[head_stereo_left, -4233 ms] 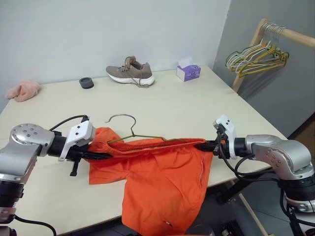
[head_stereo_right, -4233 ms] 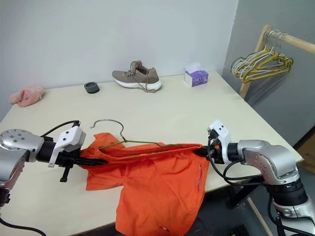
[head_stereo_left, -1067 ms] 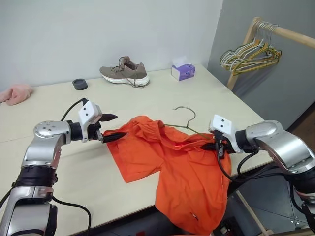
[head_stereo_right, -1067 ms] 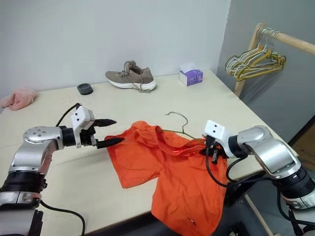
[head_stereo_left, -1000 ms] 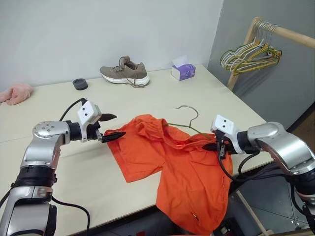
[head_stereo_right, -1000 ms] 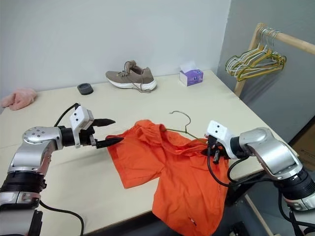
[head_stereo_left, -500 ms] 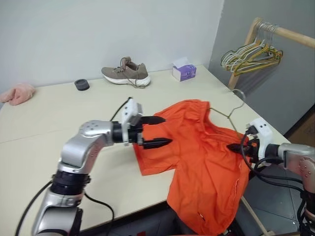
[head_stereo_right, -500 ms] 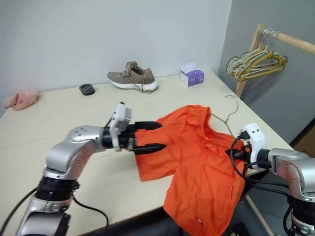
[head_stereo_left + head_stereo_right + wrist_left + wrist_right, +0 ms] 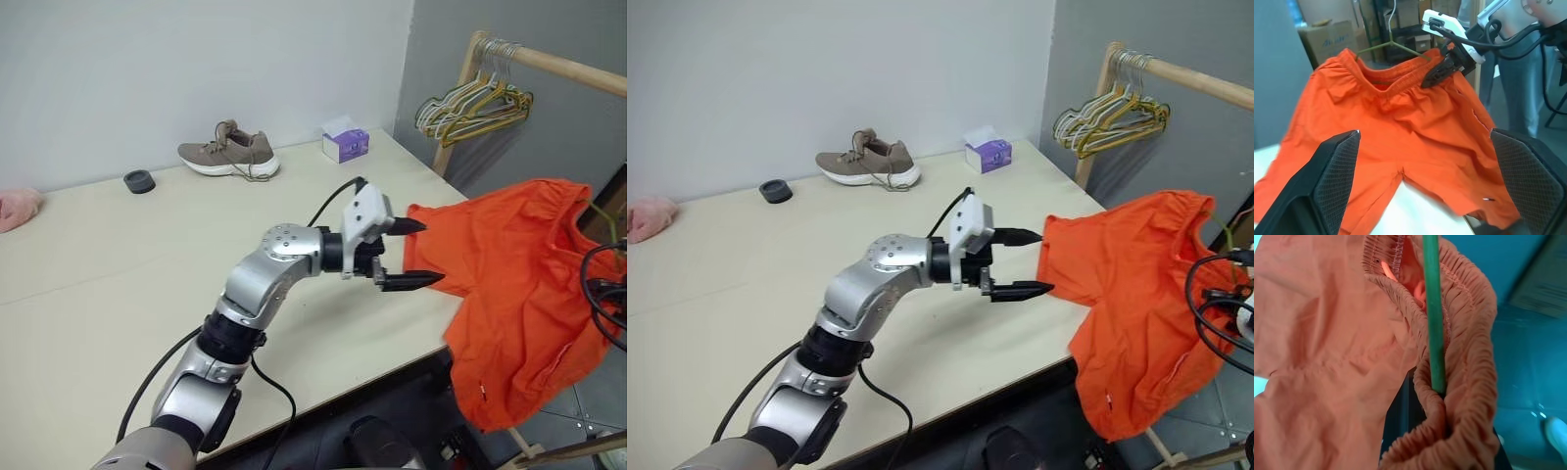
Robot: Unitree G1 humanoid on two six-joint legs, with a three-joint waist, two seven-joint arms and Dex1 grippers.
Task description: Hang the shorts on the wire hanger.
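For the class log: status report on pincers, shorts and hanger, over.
Left pincer open, empty, beside the shorts. Right pincer shut on shorts' waistband and wire hanger. Shorts lifted past the table edge. Nothing in the way.

Soft matt cloth is seen in the bright orange fabric shorts (image 9: 514, 284), gathered at the waistband; the thin olive-green wire hanger (image 9: 1433, 313) looks smooth, the beige tabletop (image 9: 118, 284) matt.
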